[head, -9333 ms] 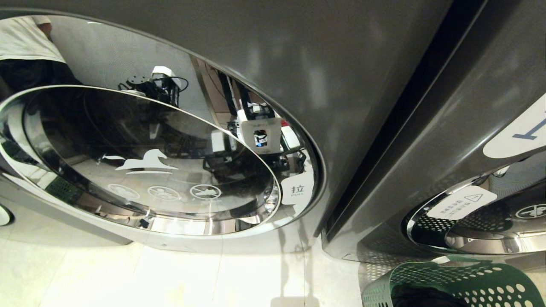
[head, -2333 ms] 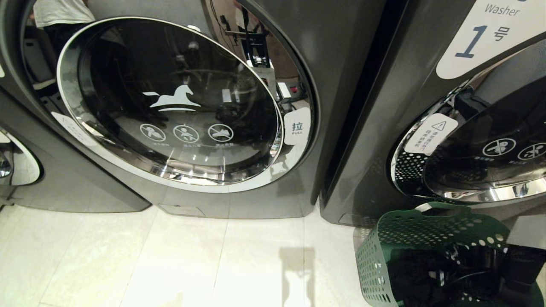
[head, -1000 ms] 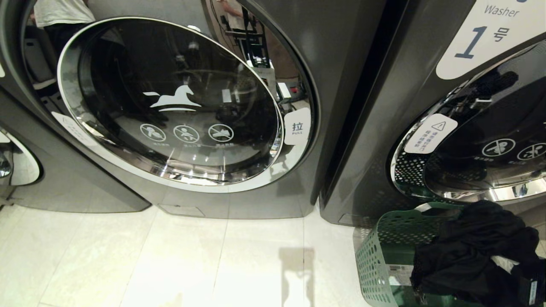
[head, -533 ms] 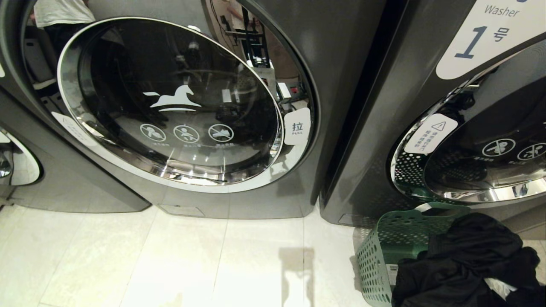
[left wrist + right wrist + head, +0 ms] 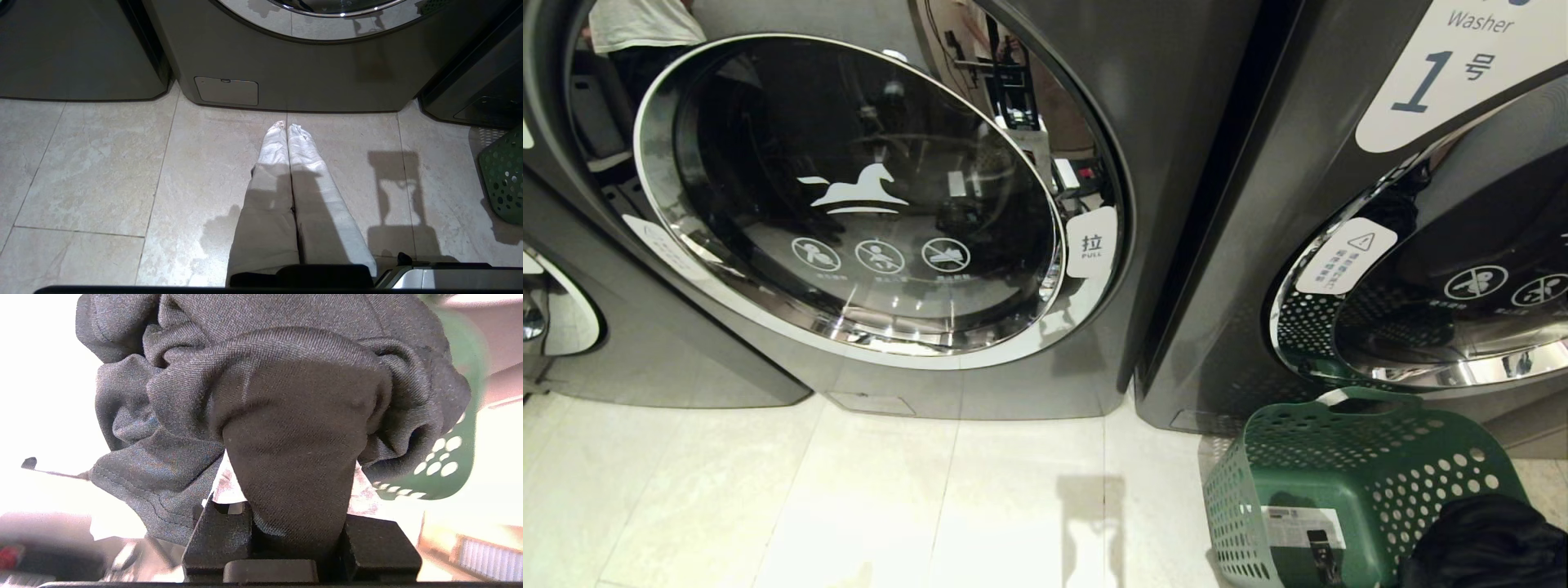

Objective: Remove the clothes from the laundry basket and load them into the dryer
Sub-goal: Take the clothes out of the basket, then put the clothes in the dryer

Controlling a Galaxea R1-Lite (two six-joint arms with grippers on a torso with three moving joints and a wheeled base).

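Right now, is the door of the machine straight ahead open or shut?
Shut. The round glass door sits flush in its chrome ring, its pull tab against the front panel; no drum opening shows.

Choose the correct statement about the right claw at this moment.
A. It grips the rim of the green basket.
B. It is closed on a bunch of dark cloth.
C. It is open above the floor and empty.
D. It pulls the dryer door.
B: in the right wrist view the right claw pinches the dark garment, which bulges over it, with the green basket behind it.

Pale tiled floor (image 5: 849, 498); "Washer 1" label (image 5: 1445, 73); white-shirted person reflected (image 5: 637, 24).
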